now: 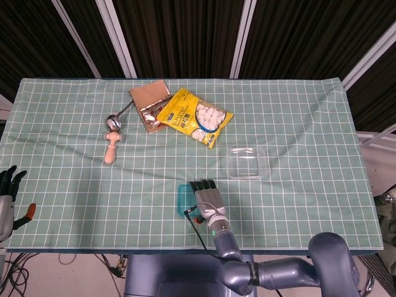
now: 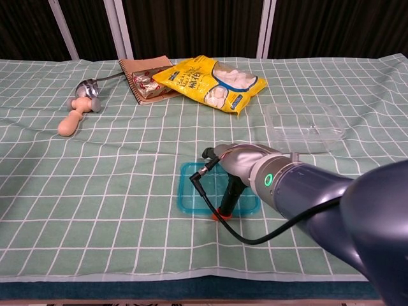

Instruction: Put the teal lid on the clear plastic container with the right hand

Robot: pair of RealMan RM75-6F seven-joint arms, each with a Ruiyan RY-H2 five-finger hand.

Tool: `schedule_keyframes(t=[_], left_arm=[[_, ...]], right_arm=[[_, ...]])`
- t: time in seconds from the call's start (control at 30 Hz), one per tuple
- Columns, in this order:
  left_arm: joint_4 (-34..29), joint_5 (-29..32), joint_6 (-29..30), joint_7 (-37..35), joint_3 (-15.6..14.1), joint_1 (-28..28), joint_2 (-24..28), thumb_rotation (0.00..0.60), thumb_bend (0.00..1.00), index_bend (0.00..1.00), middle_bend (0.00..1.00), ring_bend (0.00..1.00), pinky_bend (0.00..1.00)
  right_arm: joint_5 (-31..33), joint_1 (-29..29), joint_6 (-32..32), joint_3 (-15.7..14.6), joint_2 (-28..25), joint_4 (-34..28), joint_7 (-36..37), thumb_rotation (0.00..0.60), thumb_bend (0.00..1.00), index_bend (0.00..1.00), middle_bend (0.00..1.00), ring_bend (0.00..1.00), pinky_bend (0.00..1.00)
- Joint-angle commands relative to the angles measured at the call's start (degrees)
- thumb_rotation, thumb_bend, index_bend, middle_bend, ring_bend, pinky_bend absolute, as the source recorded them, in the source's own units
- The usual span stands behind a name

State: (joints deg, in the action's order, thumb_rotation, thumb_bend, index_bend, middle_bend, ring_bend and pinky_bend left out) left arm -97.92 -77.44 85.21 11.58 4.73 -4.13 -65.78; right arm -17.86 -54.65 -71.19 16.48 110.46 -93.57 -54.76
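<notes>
— Two hands are showing on my feed. My right hand (image 2: 237,167) is hovering over the teal lid (image 2: 194,191), which is lying flat on the green checked cloth (image 1: 74,185) near the front edge; one finger (image 2: 231,194) is pressing down onto it.

— Is it gripping?

— I'm seeing no grasp; whether the fingers are spread or curled, I cannot tell. The clear plastic container (image 1: 247,163) is sitting apart, behind and to the right.

— The left?

— My left hand (image 1: 7,185) is idling at the left edge, fingers apart, holding nothing.
</notes>
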Motion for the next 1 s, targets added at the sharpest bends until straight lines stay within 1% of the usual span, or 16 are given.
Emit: schedule_keyframes(t=[0.03, 0.37, 0.77, 1.0], left_arm=[[0.0, 0.0, 0.0, 0.0, 0.0, 0.0, 0.0, 0.6, 0.34, 0.13, 0.0, 0.0, 0.0], [0.0, 0.1, 0.0, 0.0, 0.0, 0.0, 0.0, 0.6, 0.34, 0.13, 0.0, 0.0, 0.0], [0.0, 0.0, 0.1, 0.1, 0.0, 0.1, 0.0, 0.6, 0.34, 0.13, 0.0, 0.0, 0.0], [0.0, 0.0, 0.1, 0.2, 0.0, 0.1, 0.0, 0.6, 0.34, 0.12, 0.0, 0.0, 0.0]], right_arm=[[-0.9, 0.4, 0.1, -0.1, -0.2, -0.1, 0.9, 0.6, 0.33, 0.01, 0.37, 0.06, 0.0], [-3.7, 1.2, 0.4, -1.0, -0.4, -0.1, 2.9, 0.6, 0.33, 0.01, 0.37, 0.06, 0.0], [-7.8, 2.4, -0.1, -1.9, -1.7, -2.0, 5.0, 0.6, 0.33, 0.01, 0.37, 0.06, 0.0], [-8.6, 2.9, -0.1, -2.0, -2.4, -2.7, 5.5, 0.6, 0.33, 0.01, 0.37, 0.06, 0.0]])
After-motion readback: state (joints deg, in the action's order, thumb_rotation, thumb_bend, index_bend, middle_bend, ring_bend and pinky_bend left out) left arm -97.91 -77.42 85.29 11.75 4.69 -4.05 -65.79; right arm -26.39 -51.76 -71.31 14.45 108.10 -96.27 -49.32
